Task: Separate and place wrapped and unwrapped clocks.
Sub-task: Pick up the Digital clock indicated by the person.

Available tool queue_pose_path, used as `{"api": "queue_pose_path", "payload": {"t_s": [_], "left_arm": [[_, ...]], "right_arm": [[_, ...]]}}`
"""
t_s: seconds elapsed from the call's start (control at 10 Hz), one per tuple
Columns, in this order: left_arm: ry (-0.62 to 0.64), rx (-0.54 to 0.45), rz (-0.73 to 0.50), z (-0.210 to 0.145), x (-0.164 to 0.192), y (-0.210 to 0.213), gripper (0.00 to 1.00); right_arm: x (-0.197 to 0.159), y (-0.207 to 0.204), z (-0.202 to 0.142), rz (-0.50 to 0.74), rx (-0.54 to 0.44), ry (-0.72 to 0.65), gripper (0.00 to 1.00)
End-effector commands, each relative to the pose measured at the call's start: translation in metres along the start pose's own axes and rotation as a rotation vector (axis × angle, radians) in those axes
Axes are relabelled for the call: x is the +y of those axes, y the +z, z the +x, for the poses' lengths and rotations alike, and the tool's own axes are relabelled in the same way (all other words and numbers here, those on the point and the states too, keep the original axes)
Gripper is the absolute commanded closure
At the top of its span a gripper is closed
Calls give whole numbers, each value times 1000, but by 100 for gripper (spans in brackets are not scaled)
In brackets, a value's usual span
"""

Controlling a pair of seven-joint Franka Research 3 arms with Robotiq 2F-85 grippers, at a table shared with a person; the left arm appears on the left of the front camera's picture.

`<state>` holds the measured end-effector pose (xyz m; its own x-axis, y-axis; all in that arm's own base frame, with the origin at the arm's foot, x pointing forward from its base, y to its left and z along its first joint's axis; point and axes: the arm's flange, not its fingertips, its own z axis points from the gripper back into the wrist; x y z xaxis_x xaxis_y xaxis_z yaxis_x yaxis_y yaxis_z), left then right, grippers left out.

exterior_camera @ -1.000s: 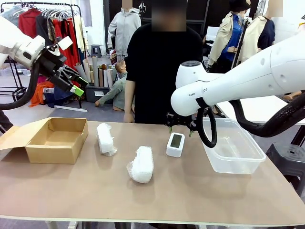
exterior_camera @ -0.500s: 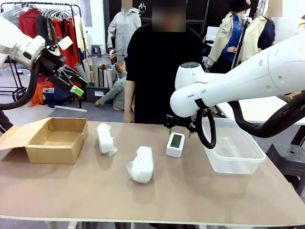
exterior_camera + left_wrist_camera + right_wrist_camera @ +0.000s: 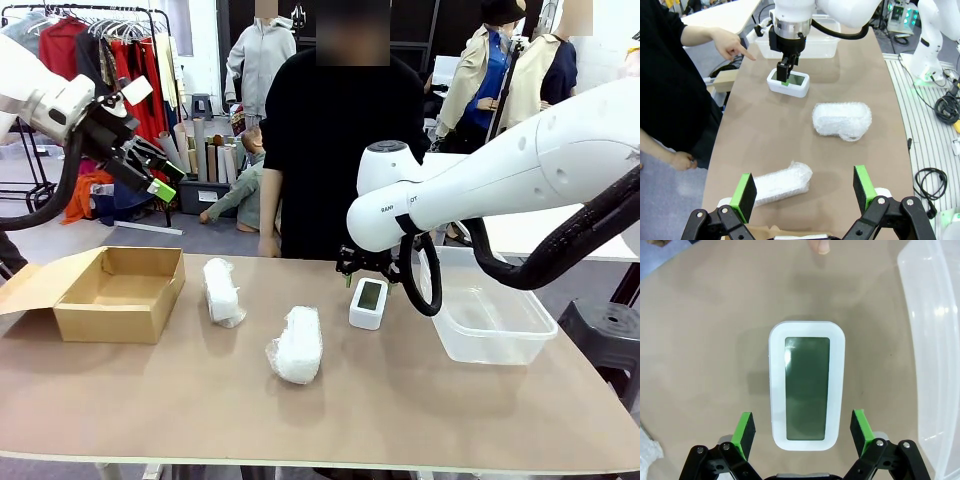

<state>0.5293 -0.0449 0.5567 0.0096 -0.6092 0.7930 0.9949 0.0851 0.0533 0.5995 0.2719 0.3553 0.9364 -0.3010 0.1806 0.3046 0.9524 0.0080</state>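
Note:
The unwrapped clock (image 3: 368, 302), white with a grey-green screen, lies face up near the table's middle. My right gripper (image 3: 375, 273) hangs open just above it. In the right wrist view the clock (image 3: 807, 385) lies between the green pads (image 3: 744, 432) without touching them. Two wrapped clocks, white crinkly bundles, lie to the left: one (image 3: 221, 290) farther back, one (image 3: 297, 343) nearer. My left gripper (image 3: 150, 168) is open and empty, high over the table's left end. From the left wrist both bundles (image 3: 842, 120) (image 3: 780, 182), the clock (image 3: 799, 86) and the right gripper (image 3: 786, 75) show.
An open cardboard box (image 3: 120, 290) stands at the left and a clear plastic tub (image 3: 490, 315) at the right, beside the clock. A person in black stands at the far side; one hand (image 3: 732, 47) points a finger toward the clock.
My right arm has shifted a little to the left, bringing its open gripper more squarely over the clock. The left arm and the bundles have not moved.

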Motion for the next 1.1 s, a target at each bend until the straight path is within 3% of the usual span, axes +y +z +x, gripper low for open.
{"api": "queue_pose_path", "payload": {"t_s": [0.0,1.0], "left_arm": [[-2,-2,5,1,-1,2,0],[-2,-2,5,1,-1,2,0]], "right_arm": [[-3,3,-2,2,-1,0,0],[-3,3,-2,2,-1,0,0]]}}
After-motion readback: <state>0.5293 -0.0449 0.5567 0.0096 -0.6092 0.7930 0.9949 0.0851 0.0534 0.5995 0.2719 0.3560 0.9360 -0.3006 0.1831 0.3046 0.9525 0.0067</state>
